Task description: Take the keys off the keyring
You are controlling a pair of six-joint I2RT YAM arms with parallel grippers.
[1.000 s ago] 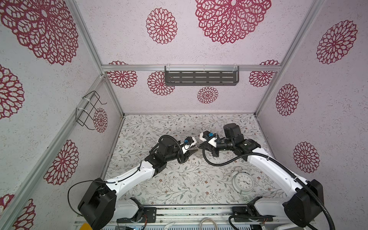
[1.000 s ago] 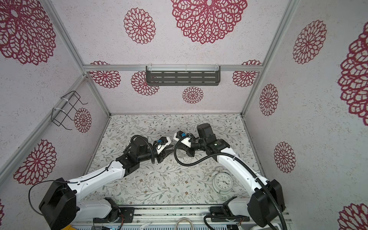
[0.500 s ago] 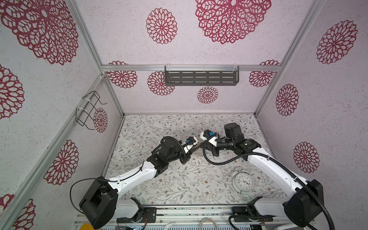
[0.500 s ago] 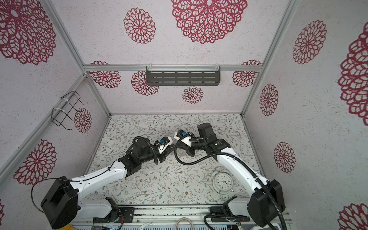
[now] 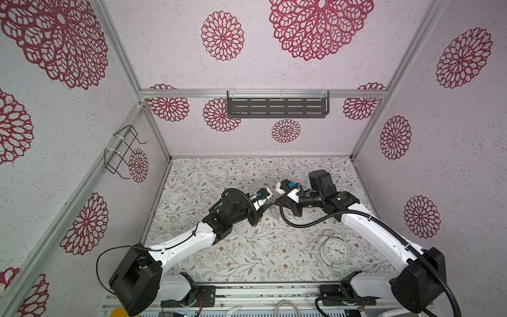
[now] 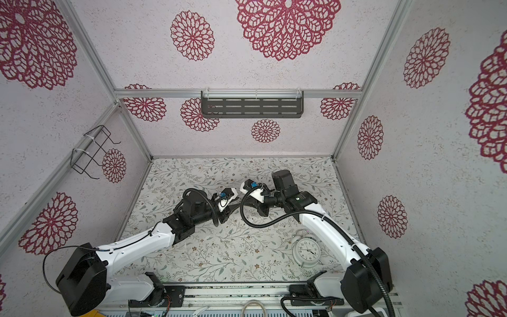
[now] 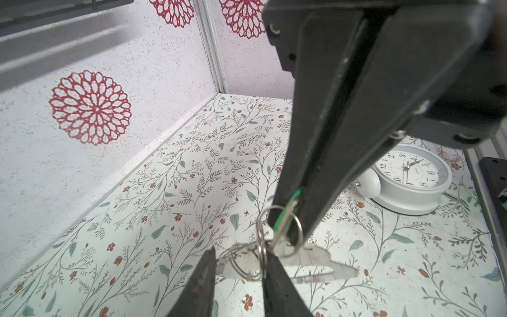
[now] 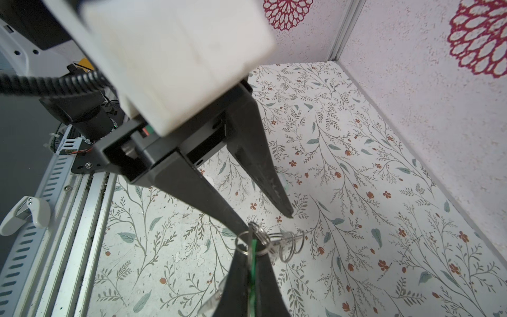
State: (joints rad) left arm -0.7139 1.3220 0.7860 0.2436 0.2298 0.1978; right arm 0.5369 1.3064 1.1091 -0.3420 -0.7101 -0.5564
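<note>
1. Looking down in both top views, finds the left gripper [image 5: 270, 205] and the right gripper [image 5: 280, 204] tip to tip in the air over the middle of the surface [image 5: 247, 255], a little nearer its far edge. Cannot read either jaw gap, or the load between the tips, at this size. Places a white alarm clock [image 5: 334, 251] face up by the right edge, toward the near right corner, well apart from both tips.
2. Picks out, in a top view, a dark slotted shelf [image 6: 252, 108] on the back wall and a black wire basket [image 6: 90, 151] on the left wall. Cannot tell what the shelf carries.
3. Turning to the left wrist view, shows the keyring [image 7: 260, 247] as a short chain of thin bright wire rings, linked one through the next, up off the surface.
   - Shows the right gripper clamped narrow on the green tag [image 7: 293, 201], with the largest ring at its tips.
   - Shows one of the keys [image 7: 321, 260], flat, dull silver and toothed along one edge, hanging just beyond the rings.
   - Shows the left gripper's fingers [image 7: 201, 282] part-way apart, with the smaller rings in the gap and one finger touching a ring. Cannot tell whether anything is pinched.
4. Turning to the right wrist view, sees the green tag edge-on, squeezed between the right gripper's closed fingers [image 8: 238, 285], with the rings just past their tips.
   - Shows the left gripper's jaws spread, one tip at the rings and the other clear of them.
   - Catches a pale tag [image 8: 212, 297], see-through and blurred, just beside a right finger.
</note>
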